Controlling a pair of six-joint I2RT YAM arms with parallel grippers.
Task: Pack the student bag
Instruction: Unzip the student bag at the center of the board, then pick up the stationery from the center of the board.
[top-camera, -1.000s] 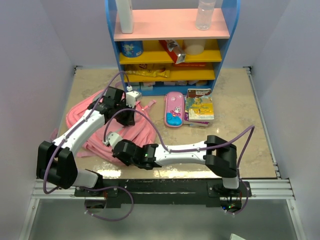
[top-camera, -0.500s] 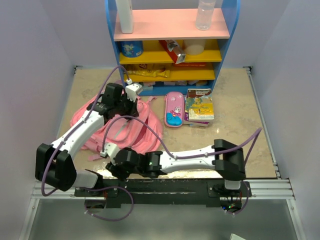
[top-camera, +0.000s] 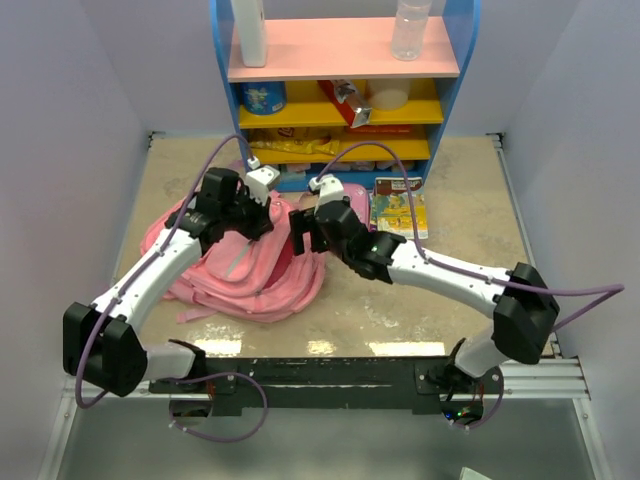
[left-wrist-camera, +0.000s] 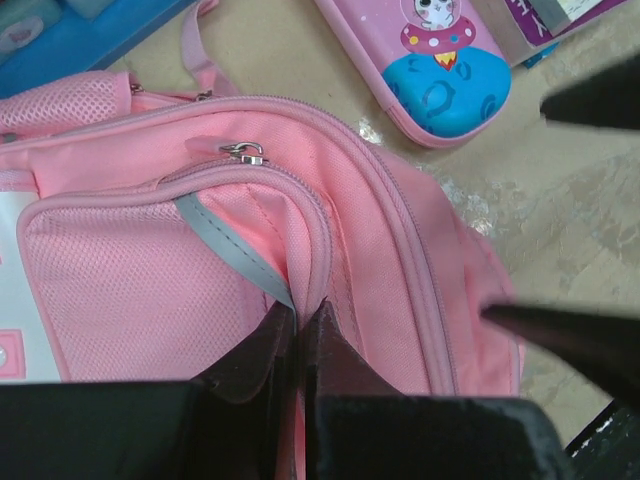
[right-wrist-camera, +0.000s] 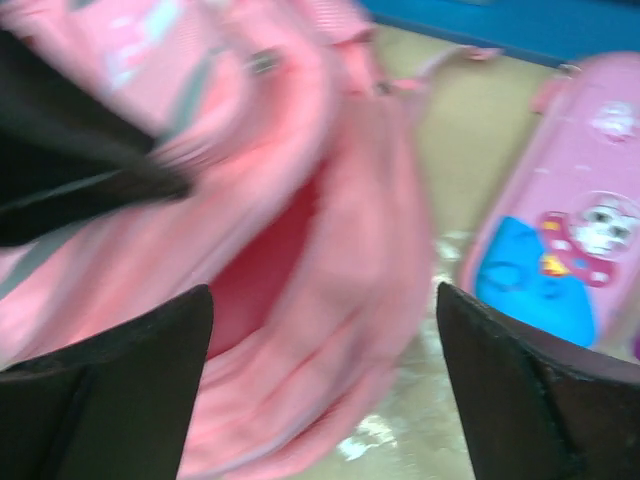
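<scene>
Table (top-camera: 470, 180): student bag (top-camera: 250, 280) lies flat left of centre, just in front of shelf (top-camera: 340, 60). Long axis roughly left-right, open top end pointing right toward pencil case (left-wrist-camera: 440, 60). Left gripper (left-wrist-camera: 297, 325) clamped on bag's zip-edge fabric. Right gripper (right-wrist-camera: 322, 300) spread wide over bag mouth, holding nothing.

Top view high, looking down; 2 wrist views close, share student bag (left-wrist-camera: 380, 260), pencil case (left-wrist-camera: 440, 75).

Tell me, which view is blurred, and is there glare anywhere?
Right wrist view: motion blur smears the large soft pink fabric backpack and the pink-and-blue pencil case. Left wrist view: the backpack is sharp. Top external view: sharp, with white glare patches on the beige table at its near edge.
</scene>
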